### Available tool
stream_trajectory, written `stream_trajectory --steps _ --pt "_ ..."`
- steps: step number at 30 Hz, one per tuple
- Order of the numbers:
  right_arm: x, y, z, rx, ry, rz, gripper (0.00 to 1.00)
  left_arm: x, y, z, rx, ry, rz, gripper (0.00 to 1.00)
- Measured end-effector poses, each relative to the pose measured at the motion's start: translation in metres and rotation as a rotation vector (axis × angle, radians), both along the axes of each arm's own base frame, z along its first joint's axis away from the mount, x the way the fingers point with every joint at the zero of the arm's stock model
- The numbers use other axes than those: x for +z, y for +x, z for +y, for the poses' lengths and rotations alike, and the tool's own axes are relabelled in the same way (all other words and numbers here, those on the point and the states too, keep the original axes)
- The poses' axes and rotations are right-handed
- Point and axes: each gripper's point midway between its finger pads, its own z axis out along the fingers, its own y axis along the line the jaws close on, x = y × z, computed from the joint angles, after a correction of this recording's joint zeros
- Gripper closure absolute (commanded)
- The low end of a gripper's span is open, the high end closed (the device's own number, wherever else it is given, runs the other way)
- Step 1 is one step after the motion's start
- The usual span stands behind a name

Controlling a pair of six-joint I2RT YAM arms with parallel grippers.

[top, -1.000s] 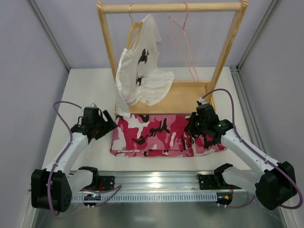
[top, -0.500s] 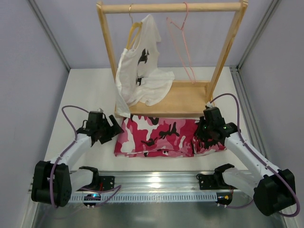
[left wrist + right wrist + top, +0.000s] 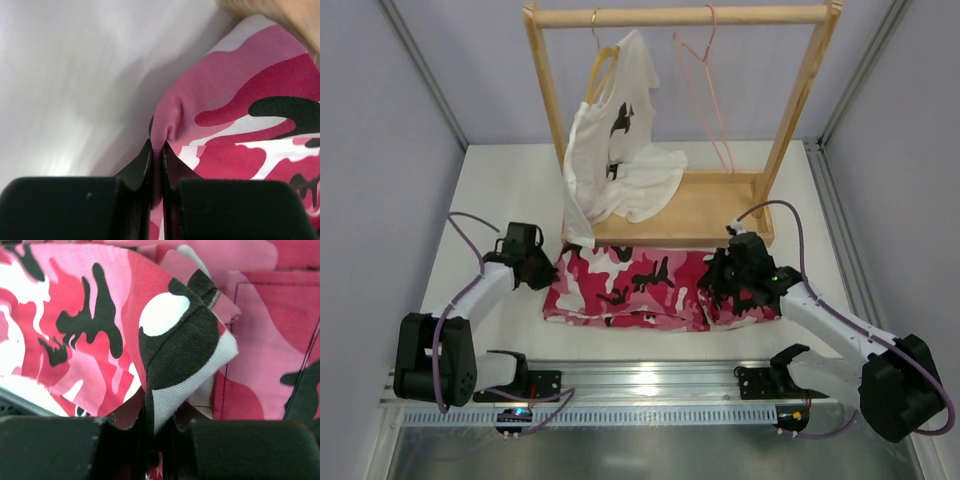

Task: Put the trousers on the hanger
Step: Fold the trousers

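**Pinching both ends of the trousers before the lift**

Gathering the cloth is the step in hand. The trousers point(image 3: 630, 285) lie folded in a band across the counter point(image 3: 500, 190), in the lower middle of the top view, just in front of the wooden rack point(image 3: 680, 16). The hanger point(image 3: 716, 105) hangs from the rack's top bar at the upper right, well apart from the cloth. A white T-shirt point(image 3: 615, 150) drapes beside it at the upper left.

The left gripper point(image 3: 156, 150) is at the band's left end. Its fingers are pressed together on a small raised fold of pink fabric. The right gripper point(image 3: 150, 415) is near the right end, pinching a peaked fold of black and white print.

To do this well, I judge that both pinches should hold more than a thin ridge. The left fold looks shallow, so a slow, light pull would test it before any real lift. The two arms should rise together and level, so the band stays taut and neither end slips out. The folded layers may separate and sag as they leave the counter, so the lift should be gentle. The path towards the hanger should go right of the T-shirt and stay off the rack's posts.
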Motion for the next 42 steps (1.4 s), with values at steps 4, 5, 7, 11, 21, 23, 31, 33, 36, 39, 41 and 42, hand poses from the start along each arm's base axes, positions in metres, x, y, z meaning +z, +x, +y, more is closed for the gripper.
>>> stream_trajectory --steps 4,5,7,11,21,23,31,33,36,39,41,42 --pt "-0.005 0.002 0.033 0.037 0.048 0.006 0.96 0.011 0.005 0.041 0.091 0.160 0.004 0.82" --pt "-0.008 0.003 0.040 0.046 0.053 0.017 0.96 0.012 0.004 0.052 0.118 0.195 0.019 0.75" --pt "-0.013 0.005 0.055 0.058 0.054 0.043 0.96 0.013 0.004 0.074 0.175 0.265 0.043 0.42" --pt "-0.008 0.012 0.079 0.088 0.052 0.049 0.96 0.015 -0.002 0.093 0.232 0.321 0.071 0.28" --pt "0.059 0.005 0.067 0.076 0.042 -0.012 0.96 0.054 0.005 0.071 0.209 0.195 -0.066 0.24" --pt "0.069 -0.001 0.059 0.066 0.037 -0.024 0.96 0.059 0.008 0.065 0.207 0.156 -0.084 0.23" --pt "0.072 0.003 -0.009 -0.061 -0.063 -0.006 0.96 0.061 0.010 0.032 0.136 0.034 -0.101 0.23" --pt "0.071 0.007 -0.024 -0.093 -0.084 -0.008 0.96 0.063 0.010 0.020 0.108 0.010 -0.106 0.23" --pt "0.064 0.010 -0.041 -0.116 -0.121 -0.012 0.96 0.064 0.011 0.010 0.076 -0.007 -0.116 0.23" --pt "0.045 0.009 -0.053 -0.120 -0.172 0.029 0.96 0.056 0.011 0.009 0.073 -0.007 -0.109 0.23" --pt "0.031 0.008 -0.058 -0.122 -0.198 0.057 0.96 0.044 0.009 0.009 0.072 -0.002 -0.085 0.23" --pt "0.026 0.006 -0.059 -0.118 -0.203 0.066 0.96 0.039 0.007 0.009 0.071 0.001 -0.070 0.23"
